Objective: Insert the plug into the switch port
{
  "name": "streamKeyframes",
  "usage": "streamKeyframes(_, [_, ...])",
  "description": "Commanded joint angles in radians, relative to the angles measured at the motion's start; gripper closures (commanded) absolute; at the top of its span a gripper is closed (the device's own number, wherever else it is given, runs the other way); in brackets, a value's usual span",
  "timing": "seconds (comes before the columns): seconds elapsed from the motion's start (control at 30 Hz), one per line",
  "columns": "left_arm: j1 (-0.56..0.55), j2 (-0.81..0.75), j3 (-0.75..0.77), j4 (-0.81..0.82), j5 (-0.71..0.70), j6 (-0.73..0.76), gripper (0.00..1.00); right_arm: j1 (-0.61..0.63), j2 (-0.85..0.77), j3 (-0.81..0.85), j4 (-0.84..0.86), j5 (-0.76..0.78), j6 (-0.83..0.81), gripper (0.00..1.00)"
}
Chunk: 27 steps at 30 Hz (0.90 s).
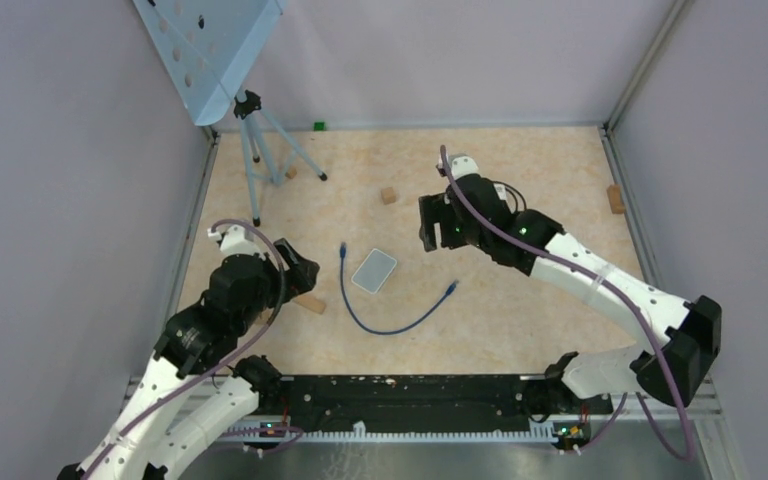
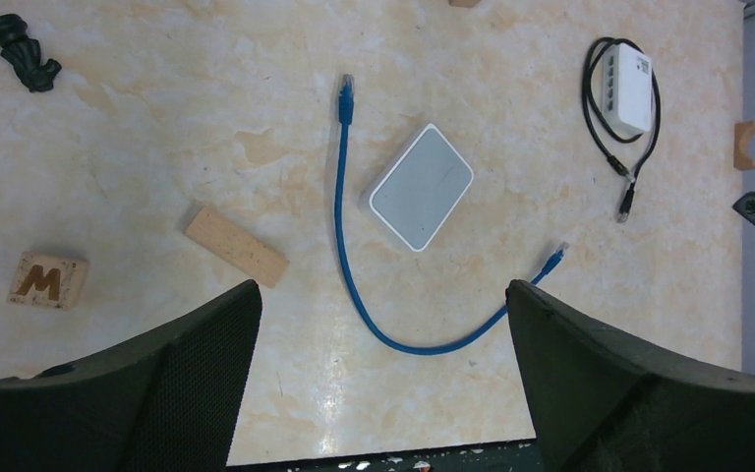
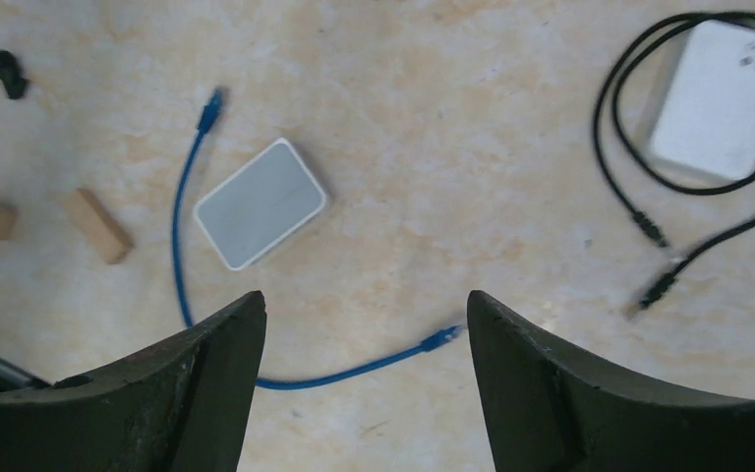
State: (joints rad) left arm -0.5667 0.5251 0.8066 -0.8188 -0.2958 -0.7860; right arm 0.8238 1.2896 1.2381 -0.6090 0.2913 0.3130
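Observation:
A blue patch cable point(image 1: 390, 325) lies in a U on the table, with one plug point(image 1: 451, 289) at the right and the other point(image 1: 343, 248) at the left. A flat white-grey box point(image 1: 374, 270) lies inside the U. In the left wrist view the cable point(image 2: 339, 206) curves round that box point(image 2: 421, 187), and a white multi-port switch point(image 2: 632, 87) with a black cord point(image 2: 621, 167) lies far right. The switch also shows in the right wrist view point(image 3: 723, 98), and the arm hides it in the top view. My left gripper point(image 2: 381, 285) is open and empty. My right gripper point(image 3: 364, 295) is open and empty above the right plug point(image 3: 439, 339).
A wooden plank point(image 2: 236, 246) and a lettered block point(image 2: 47, 279) lie left of the cable. More wooden blocks point(image 1: 388, 195) point(image 1: 615, 198) lie further back. A tripod point(image 1: 260, 150) with a blue perforated panel point(image 1: 205, 45) stands back left. Walls enclose the table.

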Motion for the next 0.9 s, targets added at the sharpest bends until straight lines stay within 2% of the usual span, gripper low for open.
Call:
streamKeyframes(0.0, [-0.003,0.019,0.106,-0.052,-0.003,0.01,0.01,0.007,0.054,0.048,0.118,-0.13,0.312,0.27])
streamKeyframes(0.1, [-0.002,-0.005,0.13,-0.08,-0.033,0.001,0.01,0.034,0.152,0.054,0.227,-0.187,0.457,0.28])
streamKeyframes(0.23, [-0.003,-0.02,0.144,-0.089,-0.024,0.012,0.01,0.114,0.332,0.161,0.298,-0.141,0.537,0.3])
streamKeyframes(0.37, [-0.003,-0.003,0.158,-0.098,-0.009,0.029,0.01,0.132,0.508,0.25,0.368,-0.177,0.576,0.41])
streamKeyframes(0.43, [-0.003,0.001,0.16,-0.097,-0.012,0.034,0.01,0.137,0.62,0.338,0.329,-0.183,0.581,0.44])
streamKeyframes(0.63, [-0.002,0.006,0.149,-0.068,-0.002,0.046,0.01,0.158,0.827,0.504,0.252,-0.179,0.576,0.46])
streamKeyframes(0.87, [-0.002,0.017,0.146,-0.056,0.012,0.062,0.01,0.161,0.947,0.584,0.184,-0.163,0.557,0.53])
